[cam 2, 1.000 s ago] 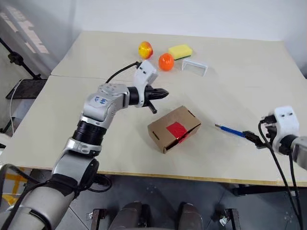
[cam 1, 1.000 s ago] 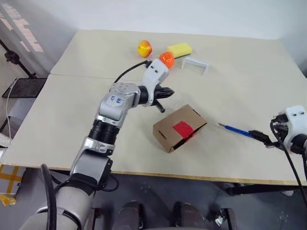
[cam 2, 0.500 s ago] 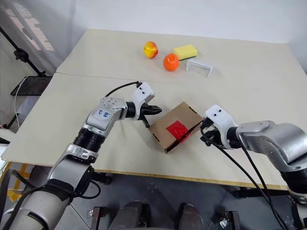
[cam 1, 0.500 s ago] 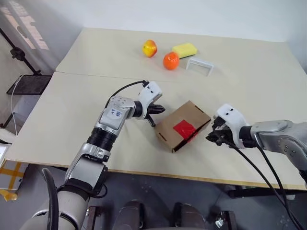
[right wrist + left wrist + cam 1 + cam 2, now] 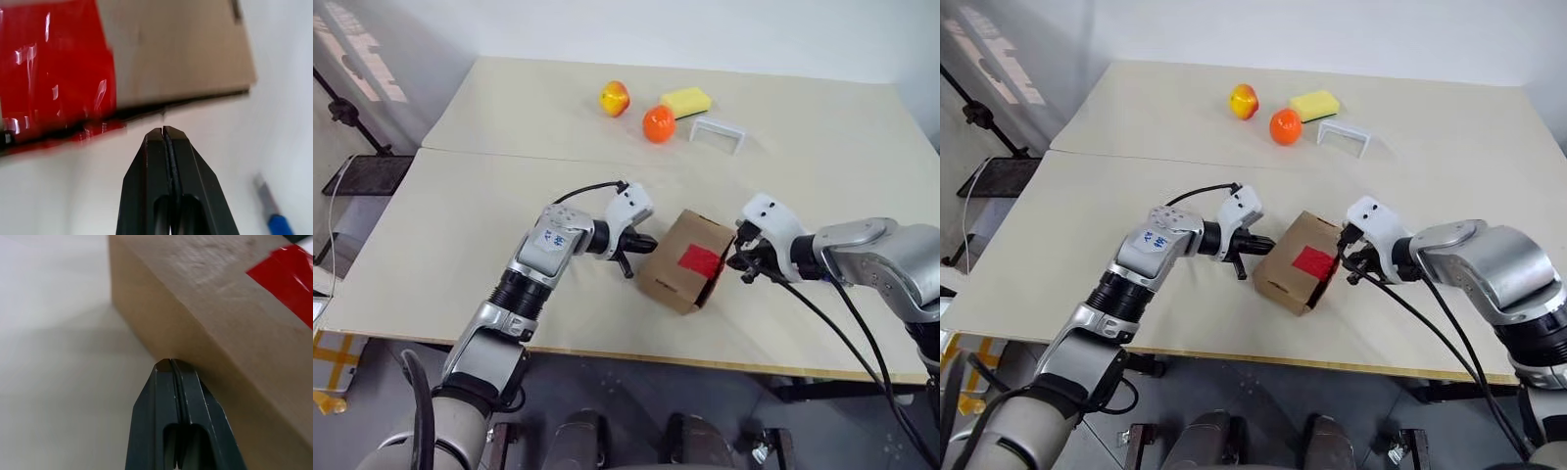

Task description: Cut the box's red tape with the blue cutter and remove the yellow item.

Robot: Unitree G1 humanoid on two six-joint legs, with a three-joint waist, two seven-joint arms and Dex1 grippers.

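The brown box (image 5: 680,266) lies near the table's front edge, its red tape (image 5: 702,261) on the upper face and folding over the right-hand edge. My left gripper (image 5: 643,242) is shut and empty, its tips (image 5: 169,362) pressed against the box's left wall. My right gripper (image 5: 736,262) is also shut and empty, its tips (image 5: 163,131) just off the box's right edge beside the taped seam. The blue cutter (image 5: 273,215) lies on the table behind the right gripper, not held. The yellow item is at the table's far side.
At the table's far side sit a yellow-red fruit (image 5: 614,98), an orange ball (image 5: 658,123), a yellow sponge block (image 5: 683,100) and a small white frame (image 5: 716,134). A seam (image 5: 489,155) runs across the tabletop. Cables trail from both wrists.
My right arm swung in from the table's right edge to the box and its gripper shut, leaving the cutter behind. My left gripper came down against the box's left side; the box turned.
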